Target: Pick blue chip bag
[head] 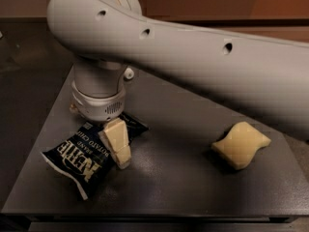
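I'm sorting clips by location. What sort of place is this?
Probably a robot test bench rather than a home: a dark grey tabletop carries a crinkly navy-blue chip bag and a yellow wavy-edged sponge, and the robot's gripper sits low over the bag's far end.

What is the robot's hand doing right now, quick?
Gripper: low at the blue chip bag's right edge; wide open, holding nothing.

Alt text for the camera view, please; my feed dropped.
The tool is down at the right edge of the blue chip bag, which lies front left on the dark table. A yellow sponge sits apart to the right.
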Controlling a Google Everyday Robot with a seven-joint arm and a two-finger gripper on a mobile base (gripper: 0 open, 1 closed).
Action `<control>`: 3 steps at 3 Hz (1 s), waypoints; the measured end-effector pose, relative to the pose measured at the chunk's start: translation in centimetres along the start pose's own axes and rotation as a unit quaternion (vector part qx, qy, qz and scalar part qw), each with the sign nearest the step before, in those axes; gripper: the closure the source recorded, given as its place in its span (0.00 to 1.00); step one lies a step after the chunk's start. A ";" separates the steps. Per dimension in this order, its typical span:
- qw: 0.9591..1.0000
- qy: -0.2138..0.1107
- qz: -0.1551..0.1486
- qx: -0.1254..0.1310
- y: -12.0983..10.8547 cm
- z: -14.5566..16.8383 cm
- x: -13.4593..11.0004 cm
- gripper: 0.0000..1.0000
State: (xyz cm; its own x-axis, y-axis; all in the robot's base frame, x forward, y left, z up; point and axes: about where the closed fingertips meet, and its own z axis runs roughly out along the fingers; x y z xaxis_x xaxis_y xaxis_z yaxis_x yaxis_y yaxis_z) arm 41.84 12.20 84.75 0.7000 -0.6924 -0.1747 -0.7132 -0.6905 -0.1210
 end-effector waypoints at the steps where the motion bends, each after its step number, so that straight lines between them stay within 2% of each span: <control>1: 1.000 0.013 -0.016 -0.019 -0.2 1.3 -0.6 0.18; 2: 0.999 0.021 -0.023 -0.026 -0.4 1.6 -0.9 0.41; 3: 0.999 0.023 -0.027 -0.019 -0.6 1.0 -1.2 0.65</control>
State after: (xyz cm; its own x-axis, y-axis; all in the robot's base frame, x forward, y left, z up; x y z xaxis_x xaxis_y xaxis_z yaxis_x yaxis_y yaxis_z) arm 41.43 13.67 84.02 0.7392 -0.6620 -0.1237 -0.6728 -0.7342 -0.0914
